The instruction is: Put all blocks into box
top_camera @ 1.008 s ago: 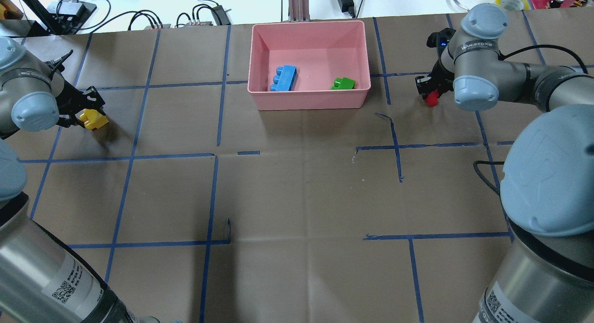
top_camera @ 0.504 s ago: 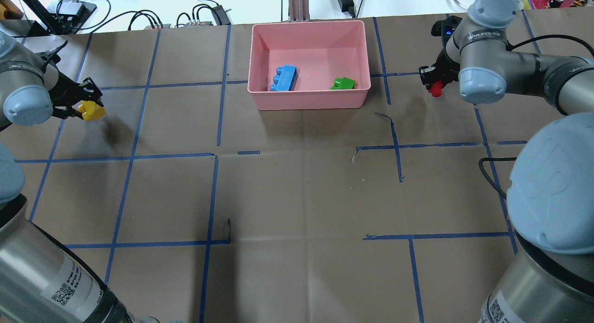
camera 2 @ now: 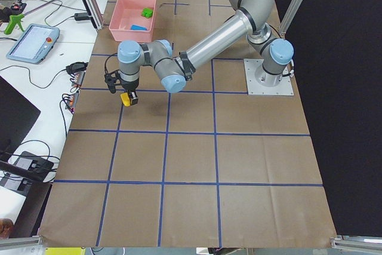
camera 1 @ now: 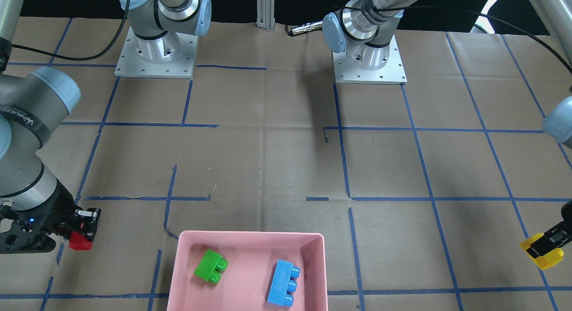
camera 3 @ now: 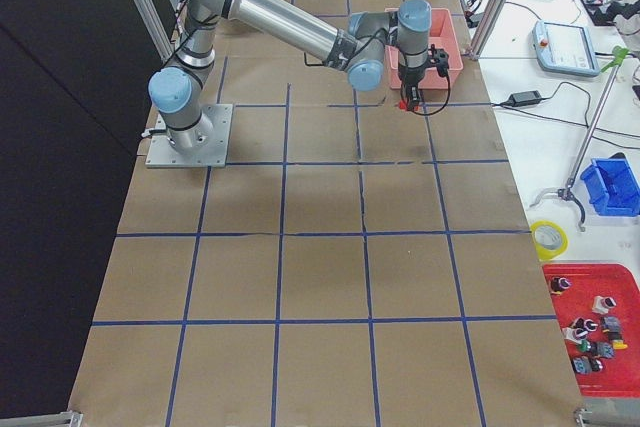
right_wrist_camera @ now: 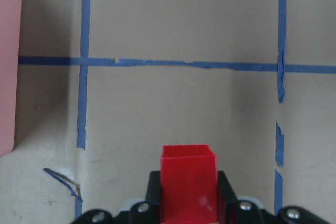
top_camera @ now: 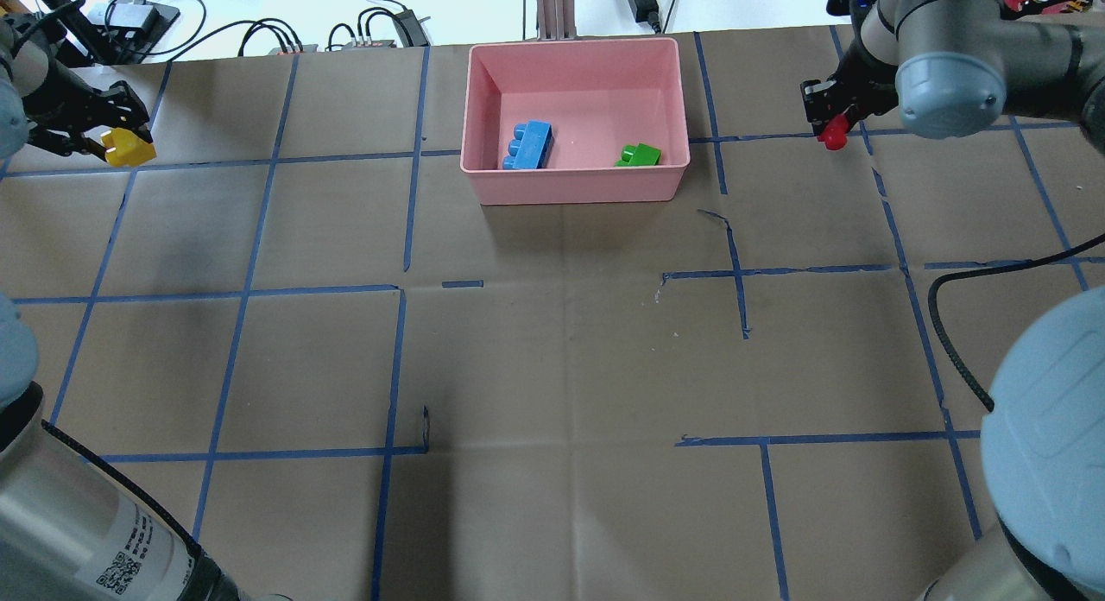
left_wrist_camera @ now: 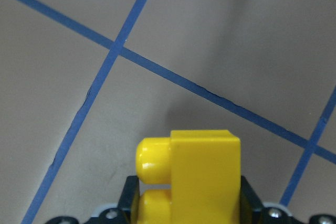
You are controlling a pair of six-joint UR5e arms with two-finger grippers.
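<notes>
The pink box (top_camera: 575,186) stands at the far middle of the table, with the blue block (top_camera: 527,145) and the green block (top_camera: 639,155) inside; it also shows in the front view (camera 1: 250,239). My left gripper (top_camera: 121,148) is shut on the yellow block (top_camera: 128,148), held above the table far to the box's left; the yellow block shows in the left wrist view (left_wrist_camera: 197,174). My right gripper (top_camera: 830,135) is shut on the red block (top_camera: 833,137), held above the table to the box's right; the red block shows in the right wrist view (right_wrist_camera: 188,182).
Brown paper with blue tape lines (top_camera: 406,161) covers the table. Cables and power adapters (top_camera: 380,27) lie beyond the far edge. The arm bases (camera 1: 368,63) are bolted at the near side. A red parts tray (camera 3: 595,327) sits beyond the table's far edge, at the right.
Both grippers have lifted and moved toward the far side with their blocks: the left with the yellow block, the right with the red block. The box and its blocks have not moved.
</notes>
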